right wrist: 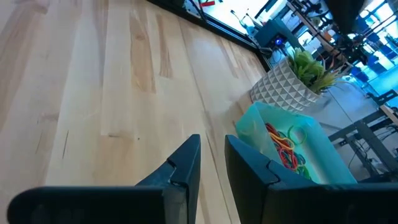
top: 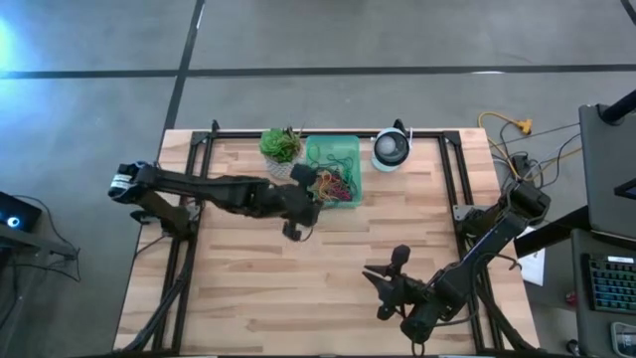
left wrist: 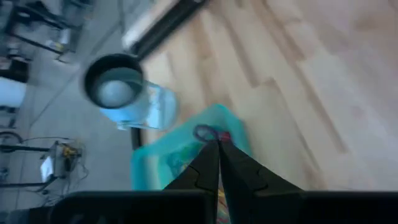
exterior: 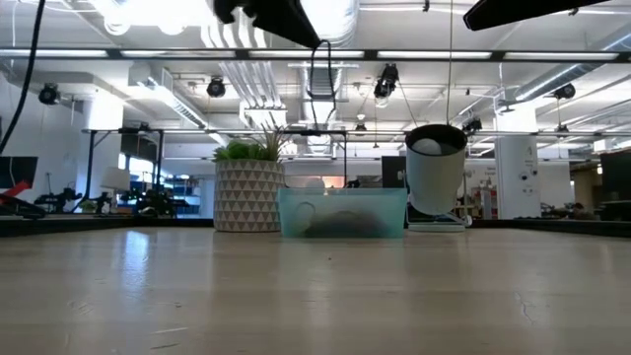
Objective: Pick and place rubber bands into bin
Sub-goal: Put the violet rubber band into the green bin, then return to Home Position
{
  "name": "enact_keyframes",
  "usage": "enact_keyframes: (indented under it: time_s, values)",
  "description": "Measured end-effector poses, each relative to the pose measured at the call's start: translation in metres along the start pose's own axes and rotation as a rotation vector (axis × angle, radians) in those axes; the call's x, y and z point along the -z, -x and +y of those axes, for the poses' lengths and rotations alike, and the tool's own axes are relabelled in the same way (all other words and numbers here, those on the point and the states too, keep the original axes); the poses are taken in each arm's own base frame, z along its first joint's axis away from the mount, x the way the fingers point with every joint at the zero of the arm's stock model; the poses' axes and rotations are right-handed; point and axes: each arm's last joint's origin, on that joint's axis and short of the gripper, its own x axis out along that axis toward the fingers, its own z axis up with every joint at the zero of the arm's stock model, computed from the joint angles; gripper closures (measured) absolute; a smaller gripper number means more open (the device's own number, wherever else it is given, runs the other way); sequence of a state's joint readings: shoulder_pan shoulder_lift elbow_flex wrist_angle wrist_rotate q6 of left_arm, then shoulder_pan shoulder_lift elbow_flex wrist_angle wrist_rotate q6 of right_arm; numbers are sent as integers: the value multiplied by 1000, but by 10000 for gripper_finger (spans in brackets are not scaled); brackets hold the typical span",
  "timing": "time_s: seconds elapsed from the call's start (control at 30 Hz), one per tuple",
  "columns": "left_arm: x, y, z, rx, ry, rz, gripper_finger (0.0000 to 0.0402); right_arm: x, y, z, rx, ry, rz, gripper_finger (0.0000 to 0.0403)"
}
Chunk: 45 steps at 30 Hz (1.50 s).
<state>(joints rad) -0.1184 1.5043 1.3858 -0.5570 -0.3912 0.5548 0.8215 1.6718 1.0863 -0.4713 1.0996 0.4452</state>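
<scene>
The left gripper [left wrist: 217,149], fingers pinched on a rubber band [left wrist: 204,132], hangs over the bin [left wrist: 149,163]. The right gripper [right wrist: 212,155] waits, fingers slightly parted.

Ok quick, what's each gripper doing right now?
Left gripper: shut above the bin; whether it pinches a rubber band cannot be told.
Right gripper: open, empty, over bare table.

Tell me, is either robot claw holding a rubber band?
The left gripper is pinched shut over the bin, with a rubber band at its tips; whether it is actually gripped cannot be told. The right gripper holds nothing.
</scene>
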Motion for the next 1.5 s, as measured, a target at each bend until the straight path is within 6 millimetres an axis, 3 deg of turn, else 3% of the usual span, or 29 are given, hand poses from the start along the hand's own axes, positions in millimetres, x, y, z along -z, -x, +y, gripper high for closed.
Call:
enact_keyframes:
  time_s: [0.1, 0.4, 0.6, 0.8, 1.0, 1.2, 1.5]
  values:
    - [6, -9, 17, -59, 41, -8, 401, 0, 0, 0, -1, 1, -1, 335]
    - [49, -56, 56, -56, 193, 48, 401, 1, 0, 0, 0, 4, 0, 335]
    - [79, -88, 52, 11, 244, 82, 402, 3, -1, 0, 1, 8, 2, 335]
    - [95, -114, 51, -13, 326, 101, 401, 4, -1, 0, 2, 9, 3, 335]
    - [105, -121, 44, 26, 324, 153, 364, 4, -3, 0, 5, 7, 3, 335]
    - [99, -118, 50, 5, 328, 124, 309, 4, -3, 0, 6, 6, 5, 335]
    - [81, -86, 65, -56, 331, 33, 281, 5, -3, 0, 6, 38, 4, 335]
